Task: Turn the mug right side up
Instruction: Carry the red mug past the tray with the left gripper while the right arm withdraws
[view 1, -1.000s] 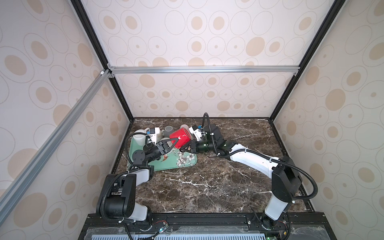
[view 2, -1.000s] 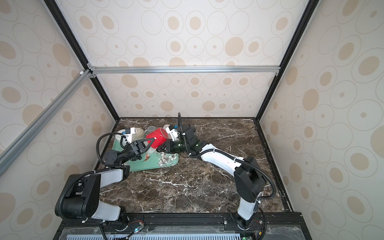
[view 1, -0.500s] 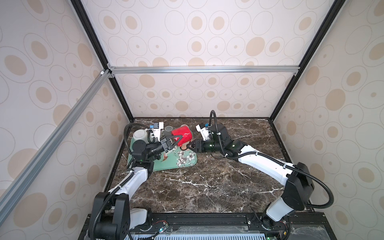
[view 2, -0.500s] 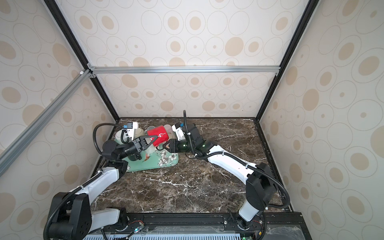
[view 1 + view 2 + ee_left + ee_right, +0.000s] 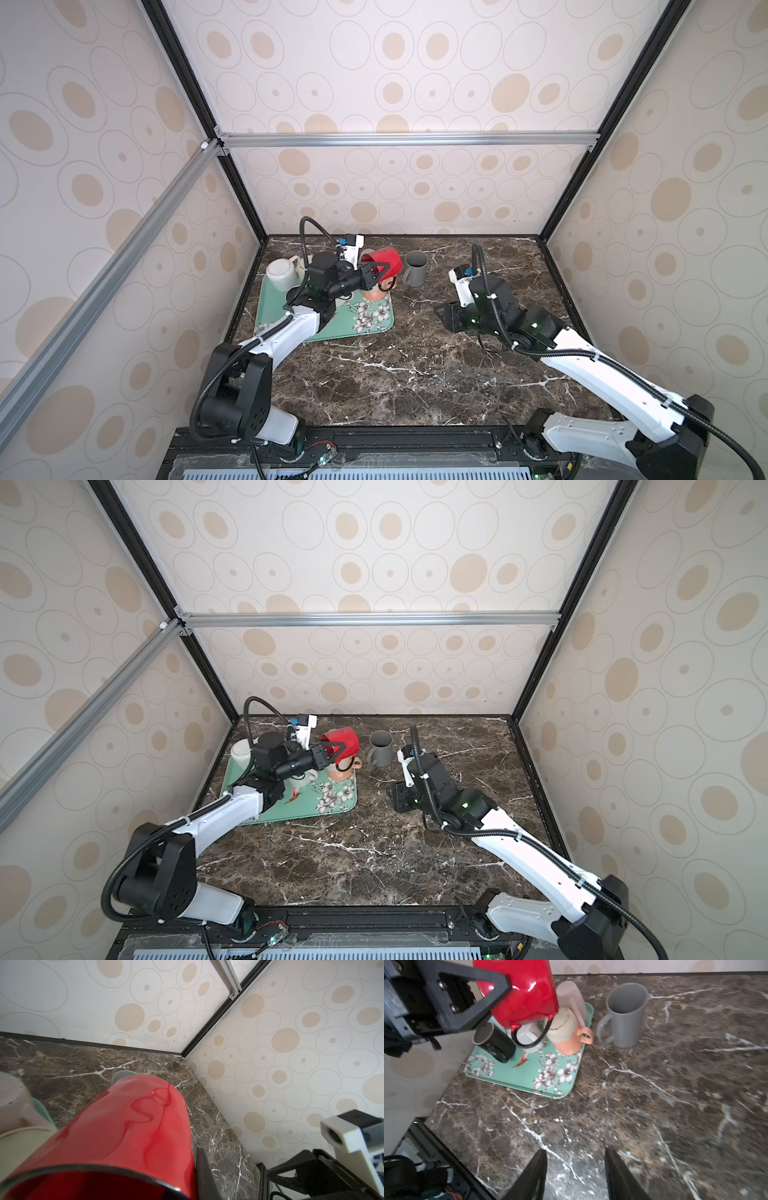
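The red mug hangs in the air over the back right corner of the green floral tray. It is tipped on its side, its mouth toward my left gripper and its black-edged handle hanging down. My left gripper is shut on the mug's rim; the left wrist view shows one finger flat against the red wall. My right gripper stands open and empty low over the marble, well to the right of the mug.
An upright grey mug stands on the marble just right of the tray. On the tray are a white mug, a peach mug, a black mug and pale cups. The back wall is close behind.
My right gripper opened, let go of the red mug and drew back to the right. My left gripper kept its hold and carried the mug a little to the right and toward the back.
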